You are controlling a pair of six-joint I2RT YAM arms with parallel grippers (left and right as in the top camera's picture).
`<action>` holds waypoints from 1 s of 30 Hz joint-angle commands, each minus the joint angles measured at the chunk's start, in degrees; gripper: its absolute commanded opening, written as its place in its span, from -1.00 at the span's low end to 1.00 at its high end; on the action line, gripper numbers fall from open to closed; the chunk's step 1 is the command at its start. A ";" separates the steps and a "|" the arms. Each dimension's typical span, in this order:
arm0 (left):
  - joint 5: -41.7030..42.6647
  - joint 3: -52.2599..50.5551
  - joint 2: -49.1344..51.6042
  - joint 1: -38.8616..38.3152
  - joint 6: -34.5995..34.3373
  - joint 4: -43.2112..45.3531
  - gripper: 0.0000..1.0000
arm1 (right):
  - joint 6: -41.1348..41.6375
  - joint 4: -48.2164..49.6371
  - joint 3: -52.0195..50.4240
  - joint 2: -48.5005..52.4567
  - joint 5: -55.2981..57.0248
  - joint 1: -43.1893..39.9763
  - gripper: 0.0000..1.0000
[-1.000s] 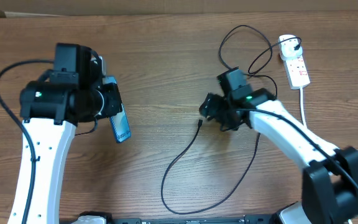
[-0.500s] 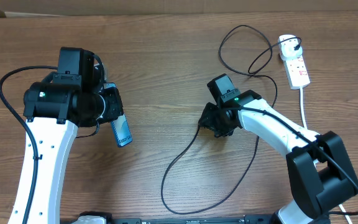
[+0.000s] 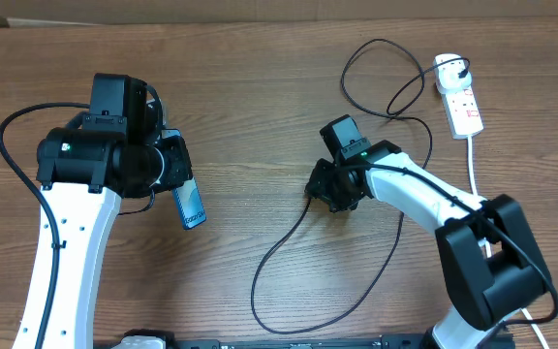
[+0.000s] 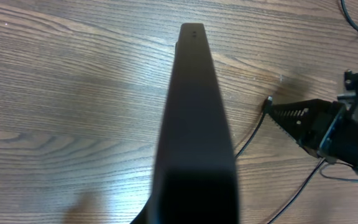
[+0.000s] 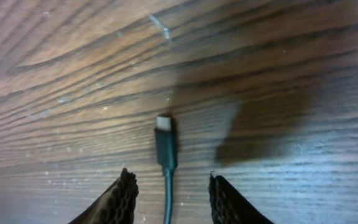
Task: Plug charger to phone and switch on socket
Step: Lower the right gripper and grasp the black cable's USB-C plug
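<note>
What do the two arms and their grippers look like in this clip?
Left arm and right arm: white links, bulky black joint housings, one small green light each. A black arm cable loops beside the left arm. The right gripper has black fingers with ribbed edges.

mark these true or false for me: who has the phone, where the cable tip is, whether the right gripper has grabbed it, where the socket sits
1. The left gripper is holding the phone. True.
2. The charger's connector tip is plugged into the phone. False: it lies loose on the table, apart from the phone.
3. The right gripper is clamped on the connector tip. False: its jaws stand open, one on each side of the cable, with gaps showing.
4. The socket lies on the right arm's side of the table. True.
</note>
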 commanded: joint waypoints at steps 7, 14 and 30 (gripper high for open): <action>0.15 0.28 -0.74 -0.09 -0.85 0.74 -0.92 | 0.20 0.50 -0.26 1.66 -0.50 0.28 -0.31; 1.64 0.28 -0.74 -0.09 -0.85 1.36 -0.92 | 0.15 3.65 -2.64 1.66 -1.51 0.28 -0.32; 1.64 0.28 -0.74 -0.09 -0.83 2.19 -0.92 | 0.22 5.31 -4.00 1.99 -1.81 0.28 -0.42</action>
